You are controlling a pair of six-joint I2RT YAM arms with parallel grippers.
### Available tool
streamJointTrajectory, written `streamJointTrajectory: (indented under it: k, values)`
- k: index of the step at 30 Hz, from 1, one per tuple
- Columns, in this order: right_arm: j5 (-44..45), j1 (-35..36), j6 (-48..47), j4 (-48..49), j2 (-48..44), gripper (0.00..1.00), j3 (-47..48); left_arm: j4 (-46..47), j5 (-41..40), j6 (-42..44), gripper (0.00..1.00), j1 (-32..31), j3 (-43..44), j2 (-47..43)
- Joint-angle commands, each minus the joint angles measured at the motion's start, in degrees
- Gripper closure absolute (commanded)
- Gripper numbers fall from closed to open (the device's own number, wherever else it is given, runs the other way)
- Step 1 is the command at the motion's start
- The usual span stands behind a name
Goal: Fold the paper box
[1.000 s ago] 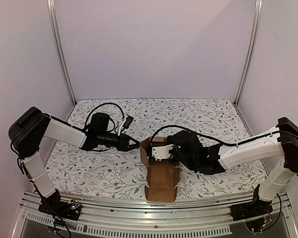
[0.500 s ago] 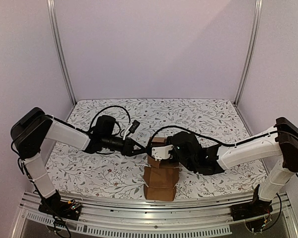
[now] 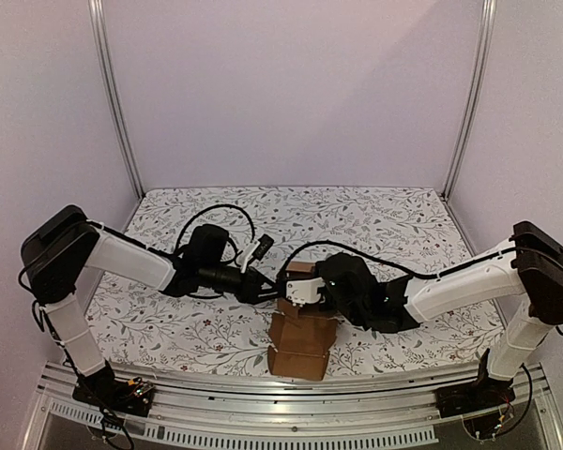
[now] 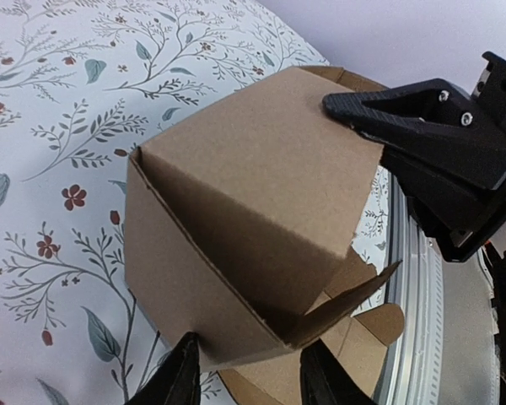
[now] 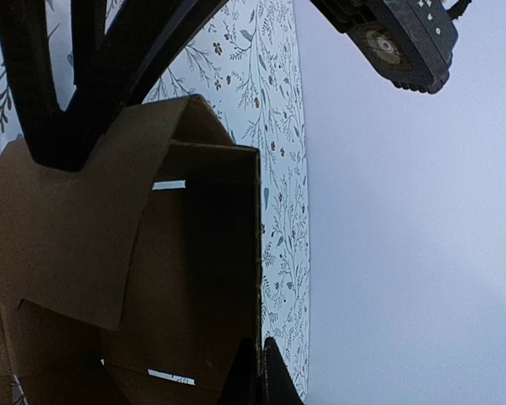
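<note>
Right jaws: pressed together on a thin upright wall of the paper box (image 3: 302, 339), at its top edge.
Left jaws: spread part-way, with the box's lower corner in the gap; I cannot tell whether the pads touch it.
Right gripper (image 5: 261, 371): at 3 o'clock of the box's raised part, reaching in from the side.
Left gripper (image 4: 250, 359): at 9 o'clock of that same part, facing the right one.
Box position: half formed, at 6 o'clock of the table (image 3: 394, 220) near the front edge, with loose flaps (image 4: 354, 295) trailing toward the arms.
Handling: probably very light and easy to push around. The panels are stiff but the creases are springy, so a fold may reopen.
Where to hold: by a wall edge or along a crease, not by the notched tabs, which would likely bend or tear.
Risk: a hard pinch could dent the cardboard.
</note>
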Motion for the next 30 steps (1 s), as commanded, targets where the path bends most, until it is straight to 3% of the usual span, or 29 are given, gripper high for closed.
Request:
streamJointTrajectory:
  k: [1, 18, 30]
  values:
    - [0.9, 0.9, 1.3, 0.9, 0.9, 1.0, -0.2, -0.9, -6.8, 1.2, 0.6, -2.7, -1.2, -1.9]
    - [8.3, 4.9, 5.7, 0.1, 4.9, 1.0, 1.5, 6.4, -20.5, -1.0, 0.6, -7.8, -5.0, -3.5]
    - [10.6, 7.7, 11.3, -6.1, 5.6, 1.0, 3.4, 9.1, -27.6, -1.2, 0.63, -11.2, -7.0, -3.4]
